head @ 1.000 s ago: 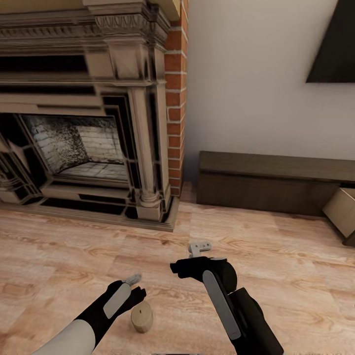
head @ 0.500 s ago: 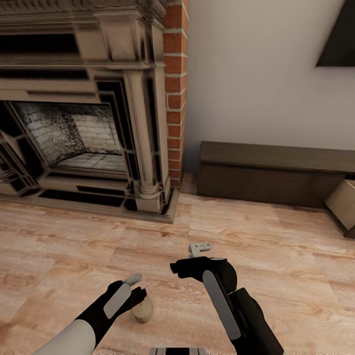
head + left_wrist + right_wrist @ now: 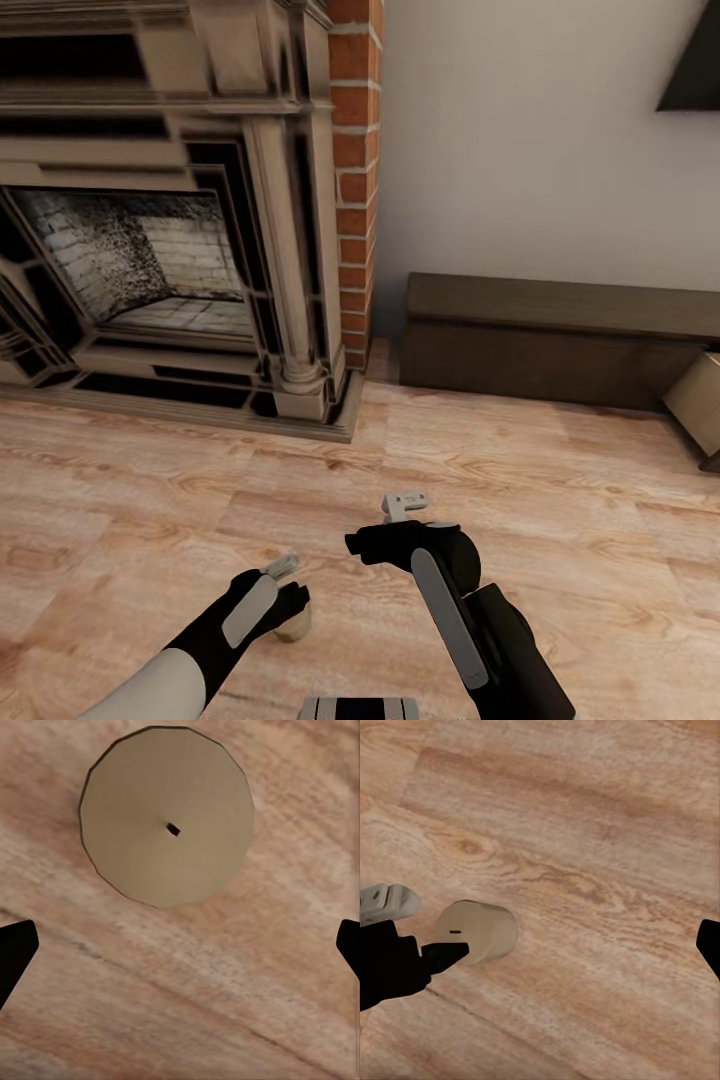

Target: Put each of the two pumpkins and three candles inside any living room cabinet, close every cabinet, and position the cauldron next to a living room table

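One short round pale candle stands upright on the wood floor, its flat top and dark wick seen from straight above in the left wrist view. My left gripper hangs open just over it, fingertips spread wide and apart from the candle. The right wrist view shows the candle beside the left gripper. My right gripper is open over bare floor to the candle's right. The dark-brown cabinet runs along the far wall, one drawer pulled out at its right end.
A large stone fireplace with a brick column fills the far left. A dark screen corner hangs on the white wall. Wood floor stretches between me and the cabinet. My base edge shows at the bottom.
The view has drifted, lifting the fireplace and cabinet in the picture. My left gripper has shifted slightly right and further over the candle, hiding more of it. The right arm holds still.
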